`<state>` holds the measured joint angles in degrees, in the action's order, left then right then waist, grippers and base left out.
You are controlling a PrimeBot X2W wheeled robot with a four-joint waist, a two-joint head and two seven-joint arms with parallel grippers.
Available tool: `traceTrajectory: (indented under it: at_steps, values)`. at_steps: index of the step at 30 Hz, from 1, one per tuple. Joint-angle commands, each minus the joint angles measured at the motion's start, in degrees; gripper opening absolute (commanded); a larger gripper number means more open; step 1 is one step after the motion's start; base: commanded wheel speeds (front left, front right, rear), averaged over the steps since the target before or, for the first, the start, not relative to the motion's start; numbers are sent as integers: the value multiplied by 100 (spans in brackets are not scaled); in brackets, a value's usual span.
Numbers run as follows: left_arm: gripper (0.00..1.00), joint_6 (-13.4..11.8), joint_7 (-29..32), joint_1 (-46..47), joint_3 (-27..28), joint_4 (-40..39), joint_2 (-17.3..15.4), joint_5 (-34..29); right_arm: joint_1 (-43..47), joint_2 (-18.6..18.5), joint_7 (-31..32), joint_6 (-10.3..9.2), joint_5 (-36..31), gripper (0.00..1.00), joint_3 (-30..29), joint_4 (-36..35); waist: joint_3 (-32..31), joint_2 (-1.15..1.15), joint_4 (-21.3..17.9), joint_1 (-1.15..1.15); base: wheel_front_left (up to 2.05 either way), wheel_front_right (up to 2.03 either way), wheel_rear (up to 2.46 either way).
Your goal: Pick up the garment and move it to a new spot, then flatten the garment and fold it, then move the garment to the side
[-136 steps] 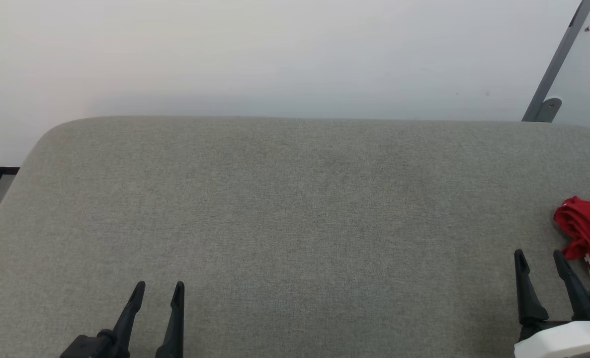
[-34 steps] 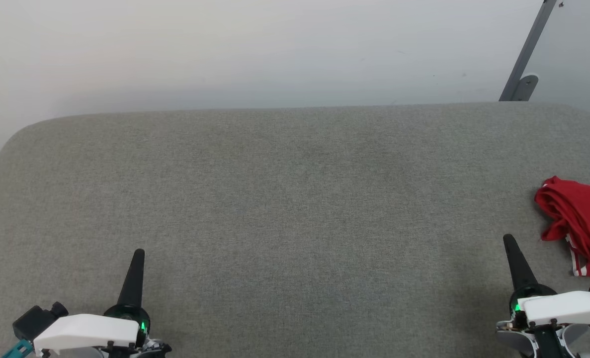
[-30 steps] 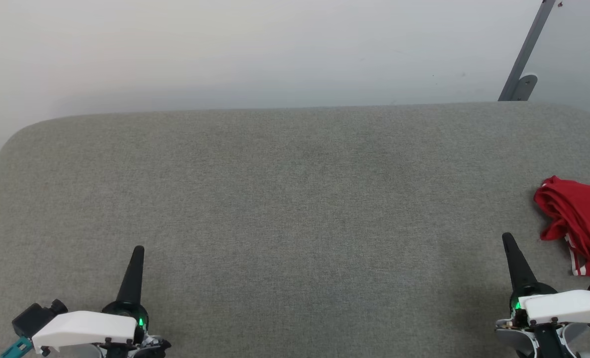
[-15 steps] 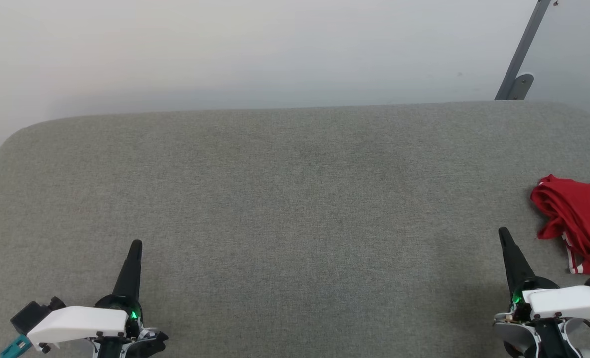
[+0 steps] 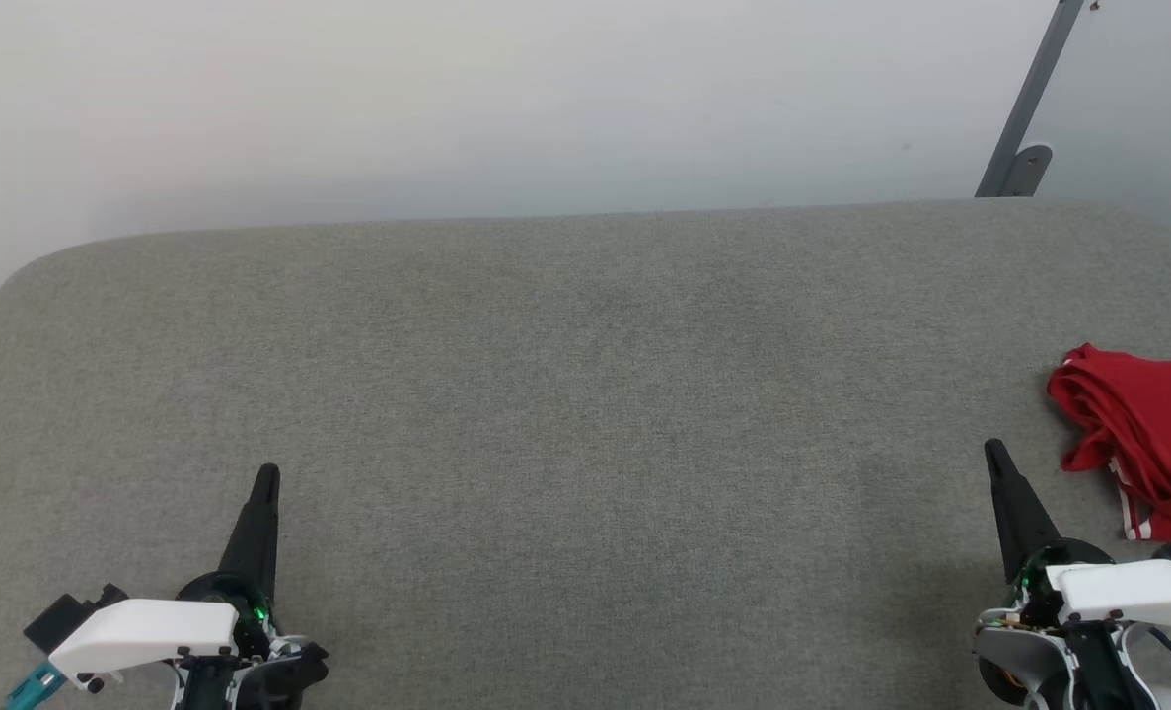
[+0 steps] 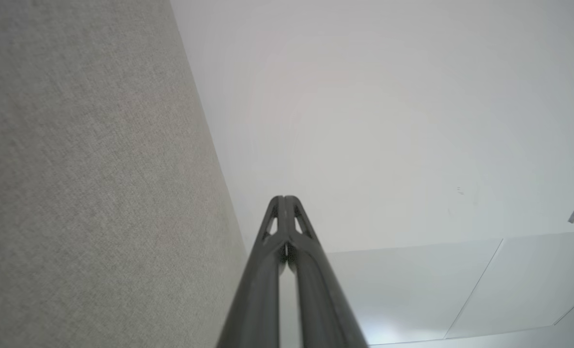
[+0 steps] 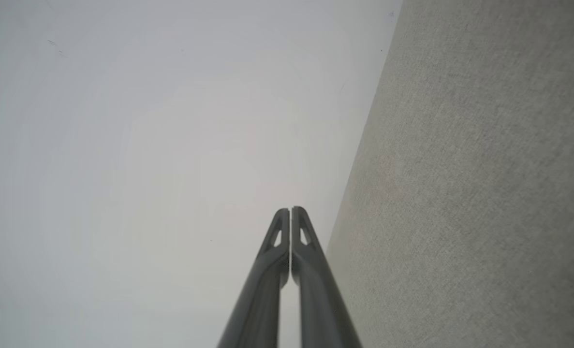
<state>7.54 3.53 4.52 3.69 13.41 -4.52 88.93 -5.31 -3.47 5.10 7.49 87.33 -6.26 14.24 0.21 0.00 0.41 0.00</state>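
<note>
Black-fingered left hand point(image 5: 266, 475) and right hand point(image 5: 992, 452), white shells point(image 5: 141, 629).

Bunched red garment point(image 5: 1142, 434), far right

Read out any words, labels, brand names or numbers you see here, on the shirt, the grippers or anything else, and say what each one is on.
None: there is no readable text in any view.
Red T-shirt: bunched up, no print or tag showing.
Left gripper and right gripper: plain dark fingers, no lettering.
Grey fabric surface and white wall: blank.
</note>
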Motion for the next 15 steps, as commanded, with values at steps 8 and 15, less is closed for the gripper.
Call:
traceTrajectory:
  at_steps: [8,15]
  values:
    - [0,-10,114,154,87,41,16,333,-105,56,115,0,355,0,-31,-33,-2,0,-24,0,0,0,0]
    - [0,-11,177,199,123,63,34,513,-113,68,161,0,517,0,-35,-30,-3,0,-41,0,0,0,0]
